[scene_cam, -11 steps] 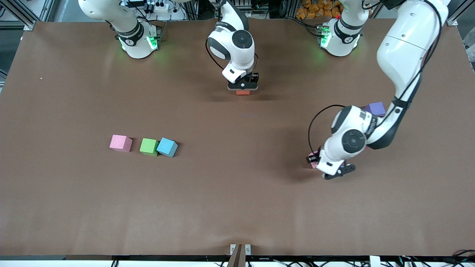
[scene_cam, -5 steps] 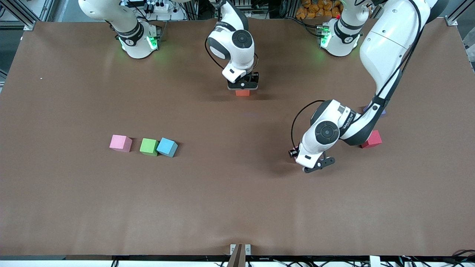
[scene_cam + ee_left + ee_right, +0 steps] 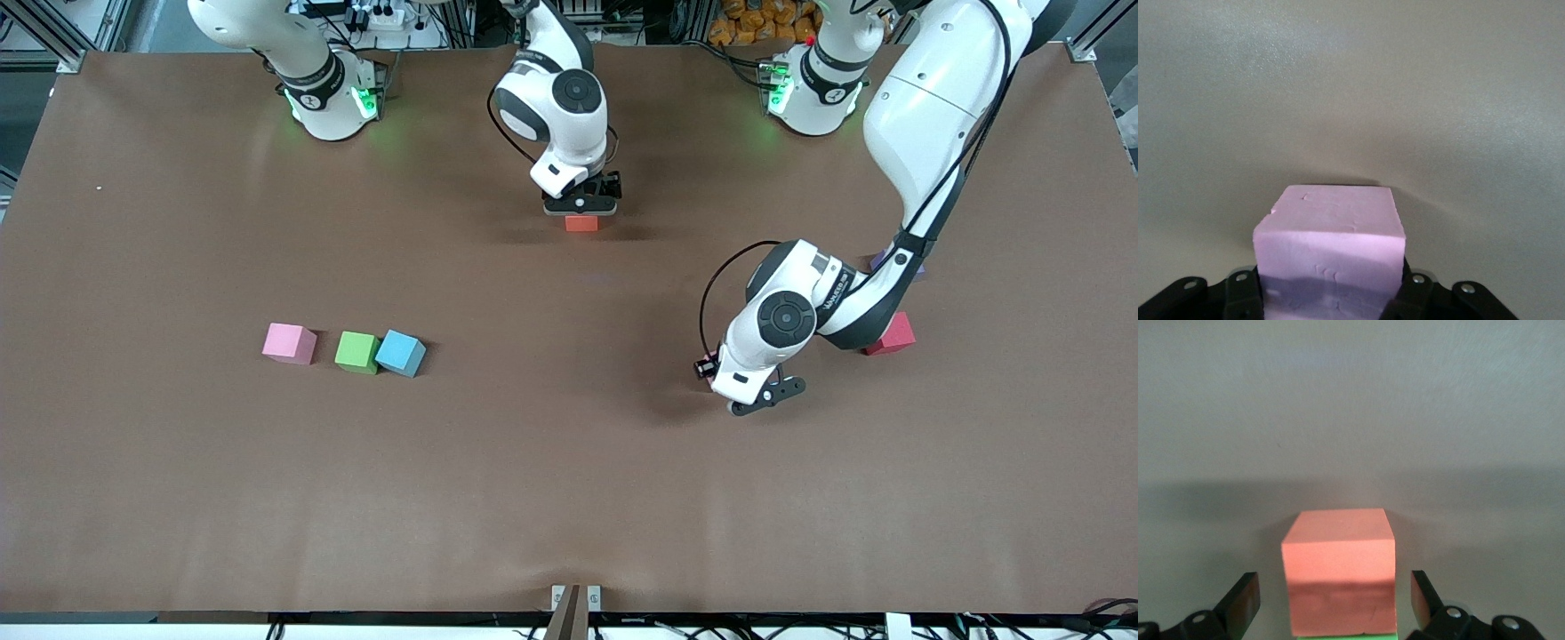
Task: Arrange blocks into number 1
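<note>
My left gripper (image 3: pixel 711 366) is shut on a pink block (image 3: pixel 1331 247), low over the bare table between the red block (image 3: pixel 893 336) and the table's middle. Only a pink corner (image 3: pixel 705 364) of that block shows in the front view. My right gripper (image 3: pixel 582 212) stands open around an orange block (image 3: pixel 1338 567) on the table near the robots' bases; its fingers (image 3: pixel 1245 597) are clear of the block's sides. A green edge (image 3: pixel 1345 637) touches the orange block (image 3: pixel 582 223). A second pink block (image 3: pixel 289 343) and a green block (image 3: pixel 357 351) lie toward the right arm's end.
A blue block (image 3: pixel 400 353) touches the green block beside it. A purple block (image 3: pixel 900 264) is mostly hidden by the left arm, farther from the front camera than the red block. The brown table (image 3: pixel 533 489) is bare along its near edge.
My left gripper carried the pink block toward the table's middle, which uncovered the red block; it has hardly moved in the last half second. The right gripper stayed over the orange block.
</note>
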